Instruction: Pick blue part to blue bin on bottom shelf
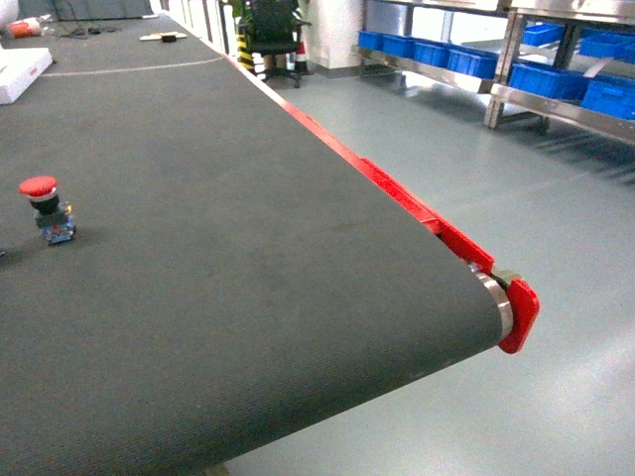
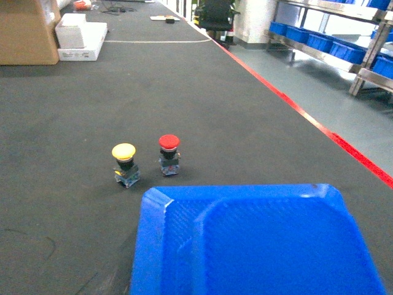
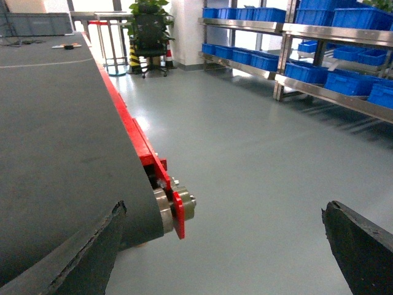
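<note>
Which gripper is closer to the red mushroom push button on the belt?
Left. Its wrist camera sees the red push button just ahead on the belt; the right gripper hangs past the belt's end over the floor.

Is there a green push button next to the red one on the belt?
No. In the left wrist view the button beside the red button has a yellow cap.

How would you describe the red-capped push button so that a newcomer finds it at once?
Look at the long dark conveyor belt with the red edge. Near its end, just beyond a flat blue tray, two small push buttons stand side by side. The wanted red-capped button is the right one; its neighbour, the yellow-capped button, differs in cap colour.
</note>
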Robot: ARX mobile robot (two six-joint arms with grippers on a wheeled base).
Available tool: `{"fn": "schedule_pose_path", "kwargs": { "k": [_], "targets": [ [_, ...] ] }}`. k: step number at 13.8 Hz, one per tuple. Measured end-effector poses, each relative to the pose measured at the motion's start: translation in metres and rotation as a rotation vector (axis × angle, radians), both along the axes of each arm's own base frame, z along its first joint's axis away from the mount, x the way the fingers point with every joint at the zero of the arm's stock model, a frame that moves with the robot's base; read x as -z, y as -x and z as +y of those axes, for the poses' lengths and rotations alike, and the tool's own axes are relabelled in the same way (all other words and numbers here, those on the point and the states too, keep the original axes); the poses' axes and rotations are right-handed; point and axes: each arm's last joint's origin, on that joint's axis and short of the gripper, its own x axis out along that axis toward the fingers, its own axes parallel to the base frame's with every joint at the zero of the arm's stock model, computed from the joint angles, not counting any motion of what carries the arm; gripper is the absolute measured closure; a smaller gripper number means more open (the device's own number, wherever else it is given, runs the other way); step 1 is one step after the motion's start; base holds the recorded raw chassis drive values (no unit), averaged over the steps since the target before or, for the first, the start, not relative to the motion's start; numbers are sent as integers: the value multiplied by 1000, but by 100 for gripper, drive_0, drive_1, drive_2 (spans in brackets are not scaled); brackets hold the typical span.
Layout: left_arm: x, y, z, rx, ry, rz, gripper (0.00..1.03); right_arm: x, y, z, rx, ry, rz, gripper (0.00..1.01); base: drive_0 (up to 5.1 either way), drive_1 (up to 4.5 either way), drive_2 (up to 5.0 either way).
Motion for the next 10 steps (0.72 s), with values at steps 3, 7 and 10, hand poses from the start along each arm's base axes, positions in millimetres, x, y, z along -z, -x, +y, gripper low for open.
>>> {"fn": "schedule_pose_path", "kwargs": {
  "k": [3, 7, 10],
  "targets": [
    [0, 0, 0, 0, 0, 0, 60, 0, 0, 0, 0, 0, 0, 3, -168, -168, -168],
    [0, 0, 0, 0, 0, 0, 60, 0, 0, 0, 0, 0, 0, 3, -169, -169, -169],
    [0, 0, 0, 0, 0, 0, 60, 0, 0, 0, 0, 0, 0, 3, -169, -169, -169]
  ]
}}
